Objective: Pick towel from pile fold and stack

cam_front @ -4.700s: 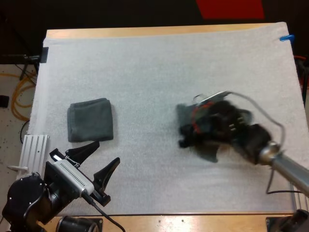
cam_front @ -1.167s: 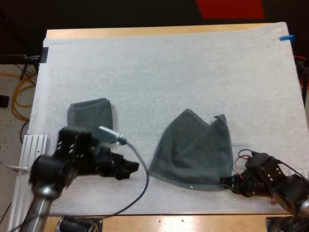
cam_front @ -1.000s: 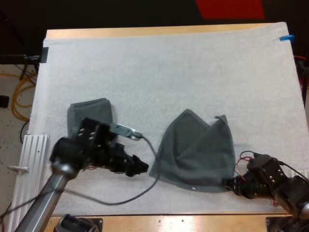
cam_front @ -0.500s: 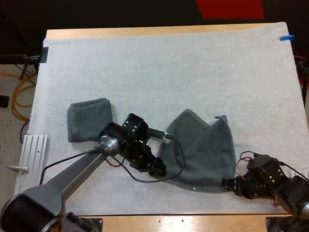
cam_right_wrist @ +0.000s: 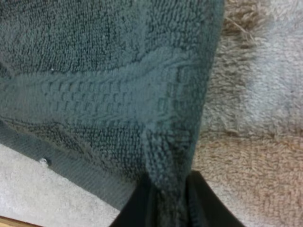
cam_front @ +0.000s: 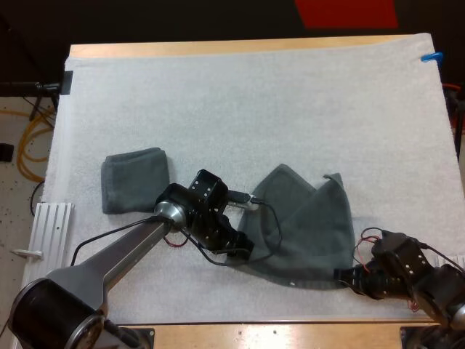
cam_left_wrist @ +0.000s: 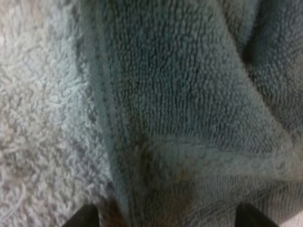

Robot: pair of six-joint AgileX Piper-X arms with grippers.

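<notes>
Pinching the near right corner of the grey-green towel, the right gripper lies low over the near side of the white mat, its two black fingers pressed on the hem from both sides with a thick fold of terry bunched between them. From that grip the cloth runs away from the gripper and to its left, lying mostly flat, with two peaks at its far side and a diagonal fold across the middle. At the opposite near corner the left gripper is down on the towel's left edge. In the left wrist view its fingertips stand wide apart, the hem and a band of cloth lie between them, and neither tip is closed on the fabric, so it grips nothing. Bare mat shows just outside that edge. Farther to the left gripper's left, and well apart from the spread cloth, a folded towel sits squarely on the mat as a neat, thick rectangle. Beyond both grippers the mat stretches to the far side, where a strip of the wooden table shows.
</notes>
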